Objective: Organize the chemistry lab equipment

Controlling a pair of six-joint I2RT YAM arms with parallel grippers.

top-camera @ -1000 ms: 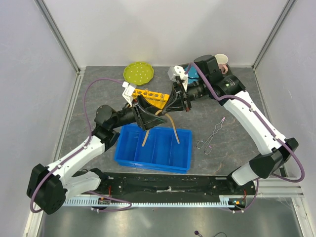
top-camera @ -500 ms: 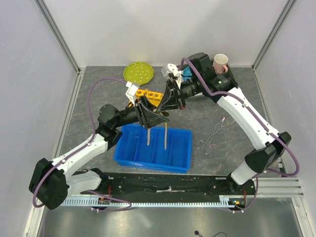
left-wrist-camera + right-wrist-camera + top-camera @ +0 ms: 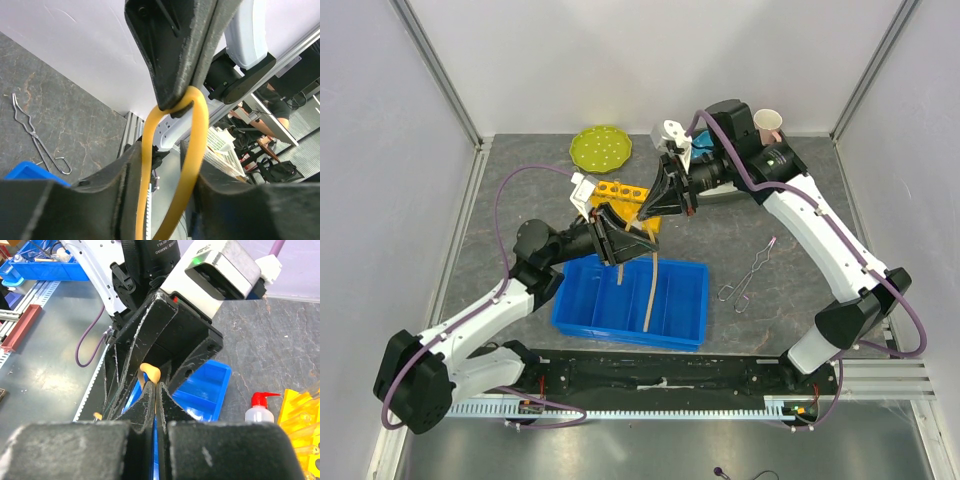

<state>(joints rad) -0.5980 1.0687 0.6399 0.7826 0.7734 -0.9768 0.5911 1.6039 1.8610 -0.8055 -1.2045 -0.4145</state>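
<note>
Right fingers (image 3: 170, 407) clamp thin tan rubber tube (image 3: 199, 125) loop, frame centre; left fingers (image 3: 90, 200) flank strands, possibly touching, grip unclear.

Legible text: none.
Only print in view is small white lettering on the black motor housing (image 3: 156, 247) above the left gripper (image 3: 149, 371) in the right wrist view; it is cut by the top edge and too small to read. Up-right of that gripper, the white camera module (image 3: 225, 275) carries a lit green indicator (image 3: 202, 260). A red dot (image 3: 175, 300) sits on the black body just above the gripper.
</note>
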